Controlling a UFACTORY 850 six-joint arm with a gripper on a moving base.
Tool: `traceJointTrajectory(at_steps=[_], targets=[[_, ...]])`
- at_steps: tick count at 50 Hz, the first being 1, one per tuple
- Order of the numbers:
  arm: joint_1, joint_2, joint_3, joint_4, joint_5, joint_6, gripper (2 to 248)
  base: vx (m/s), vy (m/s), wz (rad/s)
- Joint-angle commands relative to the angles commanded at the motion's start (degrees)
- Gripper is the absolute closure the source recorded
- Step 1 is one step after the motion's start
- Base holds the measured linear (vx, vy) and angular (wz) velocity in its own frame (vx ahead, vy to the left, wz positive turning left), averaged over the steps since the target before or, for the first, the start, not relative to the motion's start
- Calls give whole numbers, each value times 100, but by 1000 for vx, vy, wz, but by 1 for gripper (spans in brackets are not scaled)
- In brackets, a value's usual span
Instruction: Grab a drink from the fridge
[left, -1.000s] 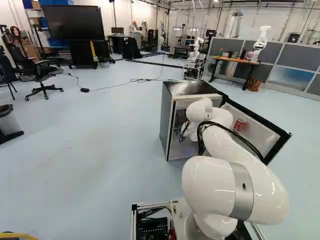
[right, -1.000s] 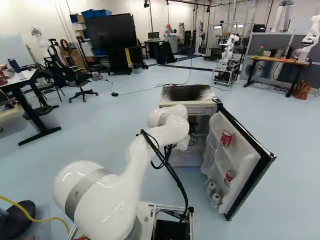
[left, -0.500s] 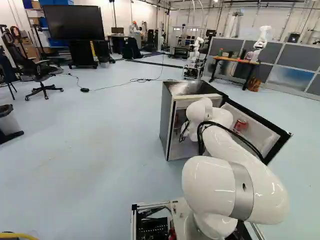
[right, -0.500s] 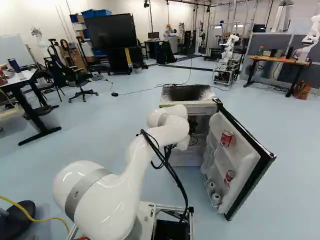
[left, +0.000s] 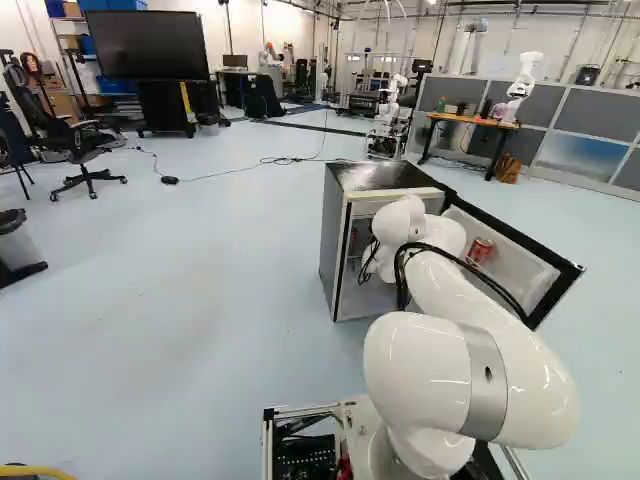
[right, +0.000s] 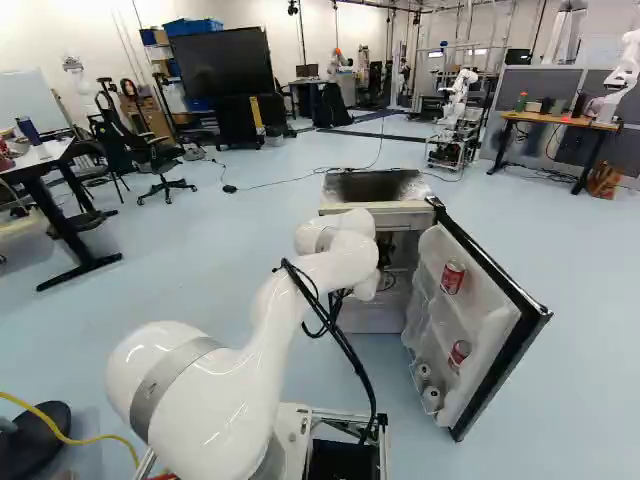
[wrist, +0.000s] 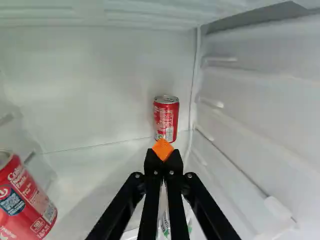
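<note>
A red can (wrist: 166, 119) is shown upright directly ahead of the gripper (wrist: 162, 149), set in the far corner of the fridge (left: 335, 240), near the back wall (wrist: 100, 80) and the side wall (wrist: 260, 100). The gripper's fingers are pressed together, their orange tips meeting just below the can in the wrist view's line of sight; whether the can is touched cannot be told. A second red can (wrist: 24, 202) is seen beside the gripper, on the side away from that side wall and closer to the camera, partly cut off by the view's edge. A clear item with green marks (wrist: 165, 225) is partly hidden under the fingers. Behind the gripper and to its right, the door (right: 500, 275) is swung open, its shelves stocked with an upper red can (right: 452, 277), a lower red can (right: 459, 353) and two pale cans (right: 432, 398). The gripper itself is partly hidden from the base views by the white arm (right: 335, 265), which is extended into the fridge. Well beyond, ahead and to the right, another robot (left: 520, 85) is stationed by a desk (left: 465, 119); ahead and to the left, a large screen (left: 148, 45) and a black chair (left: 85, 150) are seen.
</note>
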Motion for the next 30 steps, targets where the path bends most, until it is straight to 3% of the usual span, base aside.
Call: traceJointTrajectory(at_steps=[1,5,6,11,12,16,17,21,22,26,27,30], targets=[[0,0,0,0,0,0,222,0,0,0],[0,0,0,0,0,0,222,0,0,0],[0,0,0,0,0,0,190,0,0,0],[0,0,0,0,0,0,190,0,0,0],[0,0,0,0,0,0,156,0,0,0],[0,0,0,0,0,0,156,0,0,0],[0,0,0,0,0,0,120,0,0,0],[0,0,0,0,0,0,120,0,0,0],[0,0,0,0,0,0,83,0,0,0],[0,0,0,0,0,0,83,0,0,0],[0,0,0,0,0,0,45,0,0,0],[0,0,0,0,0,0,45,0,0,0]])
